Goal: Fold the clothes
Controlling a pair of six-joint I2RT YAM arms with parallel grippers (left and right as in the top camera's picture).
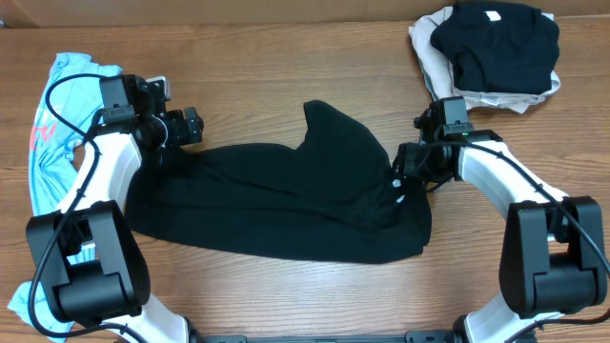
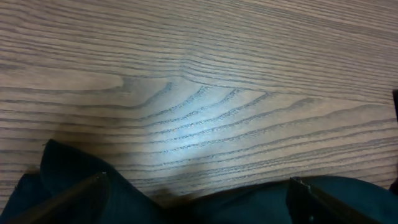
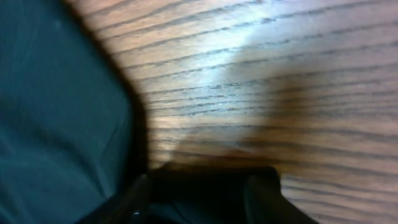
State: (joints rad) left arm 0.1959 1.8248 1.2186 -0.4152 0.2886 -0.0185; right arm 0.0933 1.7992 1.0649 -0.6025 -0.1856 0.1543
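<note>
While the overhead view reduced the left gripper (image 1: 191, 127) to a dark knot of hardware, the left wrist camera showed its fingers (image 2: 81, 196) spread wide and released. Nothing was clasped; bare table (image 2: 205, 81) showed between them and dark cloth lay under both tips. The right gripper (image 1: 402, 172) was harder to read. From its own wrist camera the two fingers (image 3: 134, 199) stood apart with a dark mass between them. I could not tell whether that was pinched cloth or the gripper's own body.

Only the overhead view gave the whole layout. With 12 o'clock at the table's far edge, the black T-shirt (image 1: 286, 205) lay rumpled across the middle. A flap peaked toward 12, and small white marks (image 1: 397, 188) showed at its 3 o'clock edge. The left gripper sat at the shirt's 10 o'clock corner and the right gripper at its 3 o'clock edge, both at the fabric's border.

The left arm (image 1: 100, 176) rose from its base at 7 o'clock, ran toward 12, then bent to point toward 3. The right arm (image 1: 496, 176) mirrored it from 5 o'clock, pointing toward 9.

At 9 o'clock a light blue T-shirt (image 1: 38, 181) with red lettering lay crumpled, partly beneath the left arm. At 1 o'clock, just beyond the right wrist, a folded black shirt (image 1: 496, 43) rested on beige clothes (image 1: 427, 43).
</note>
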